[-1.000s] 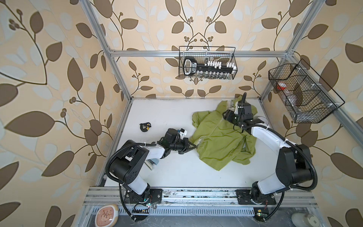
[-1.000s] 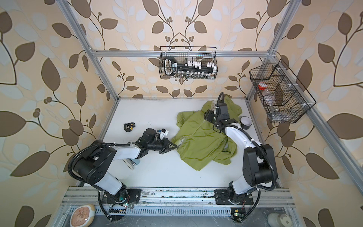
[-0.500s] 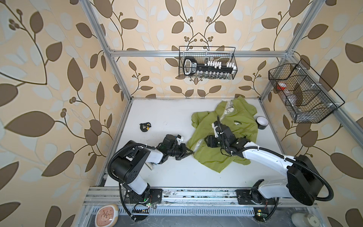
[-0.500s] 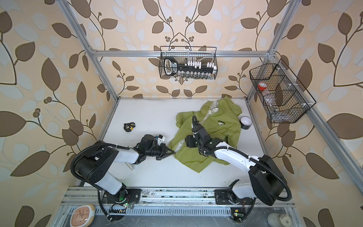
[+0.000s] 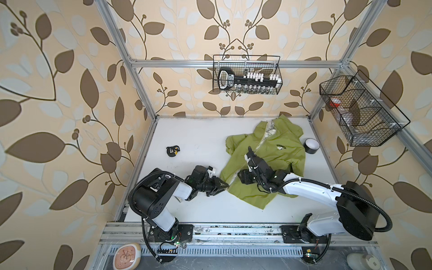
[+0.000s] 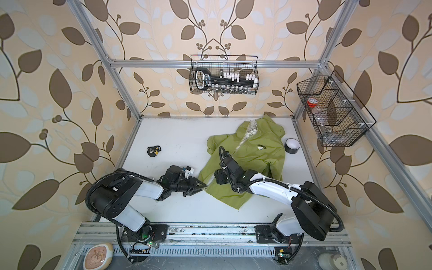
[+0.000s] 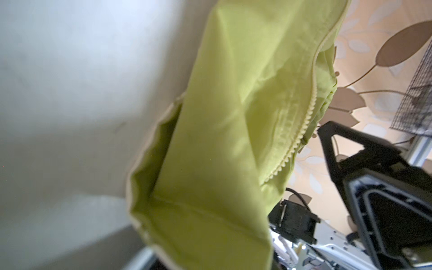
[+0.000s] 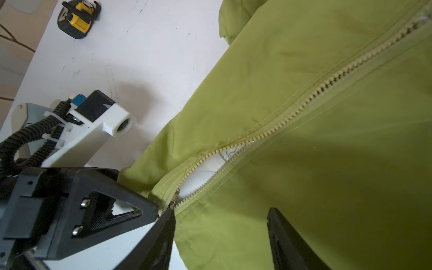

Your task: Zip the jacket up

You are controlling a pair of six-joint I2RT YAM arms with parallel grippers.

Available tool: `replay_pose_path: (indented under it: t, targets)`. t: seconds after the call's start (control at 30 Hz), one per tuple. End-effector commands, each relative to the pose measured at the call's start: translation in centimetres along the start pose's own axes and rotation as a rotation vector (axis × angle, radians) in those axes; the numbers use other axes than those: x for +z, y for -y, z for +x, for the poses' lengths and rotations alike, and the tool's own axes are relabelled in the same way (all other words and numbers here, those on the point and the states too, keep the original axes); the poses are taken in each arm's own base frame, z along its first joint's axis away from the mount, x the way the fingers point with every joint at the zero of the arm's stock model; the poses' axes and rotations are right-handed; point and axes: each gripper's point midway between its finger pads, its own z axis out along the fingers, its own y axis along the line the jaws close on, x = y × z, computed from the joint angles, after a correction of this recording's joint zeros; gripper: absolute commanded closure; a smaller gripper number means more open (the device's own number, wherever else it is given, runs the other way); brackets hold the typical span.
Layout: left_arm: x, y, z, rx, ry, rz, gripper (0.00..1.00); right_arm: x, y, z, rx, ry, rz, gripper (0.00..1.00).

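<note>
Logged white surface [image 5: 198,210] under both tools, scuffed in the right wrist view.

Found lime-green jacket [image 5: 280,163] lying front-up directly beneath the right tool and stretching away from it toward the back wall. Hem corner at the tips of the left tool. Same in both top views.

Left tool [image 5: 222,185]: low over the surface, pointing at the hem corner, jaws standing partly apart. Cannot tell whether either pad touches the cloth.

Right tool [image 8: 221,211]: spread wide, gripping nothing, well above the lower front panel. Fingers well above the zipper's bottom end, apart from the left tool's tips.

Zipper [image 8: 304,105]: edges close together but not meshed ahead of the right tool, parted close to it, with pale lining [image 8: 210,168] showing in the gap.

Black tape roll [image 5: 312,146]: well beyond the right tool, just past the jacket's far edge.

Tape measure [image 5: 173,150], black and yellow: beyond the left tool, apart from the jacket.

Logo [image 5: 280,146]: on the chest, beyond the right tool.

Slider [image 8: 174,199]: at the zipper's bottom end, by the left tool's fingertips.
</note>
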Motion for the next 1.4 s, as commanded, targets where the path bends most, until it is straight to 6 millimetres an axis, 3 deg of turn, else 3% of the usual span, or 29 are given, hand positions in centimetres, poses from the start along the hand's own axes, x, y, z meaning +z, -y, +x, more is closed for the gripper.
replay_pose_path:
  t: [0.0, 0.4, 0.67, 0.93, 1.17, 1.37]
  targets:
    - [-0.4, 0.4, -0.3, 0.021, 0.035, 0.017, 0.57, 0.8, 0.5, 1.1, 0.003, -0.011, 0.02, 0.37]
    - [1.6, 0.0, 1.5, 0.043, 0.055, 0.002, 0.52, 1.2, 1.3, 2.2, 0.023, -0.036, 0.02, 0.37]
    - [1.3, -1.4, 0.9, 0.049, 0.129, -0.045, 0.53, 0.5, 2.4, 2.3, 0.051, -0.026, 0.021, 0.37]
    - [1.4, -0.9, 0.0, 0.081, 0.174, -0.04, 0.54, 0.0, 2.9, 2.4, 0.07, -0.02, 0.023, 0.37]
    - [2.7, -0.6, 0.8, 0.089, 0.127, -0.023, 0.55, -0.3, 3.2, 2.4, 0.072, -0.018, 0.034, 0.37]
    - [3.1, -1.0, 0.7, 0.078, 0.138, -0.007, 0.61, -0.5, 3.7, 2.6, 0.083, -0.019, 0.038, 0.37]
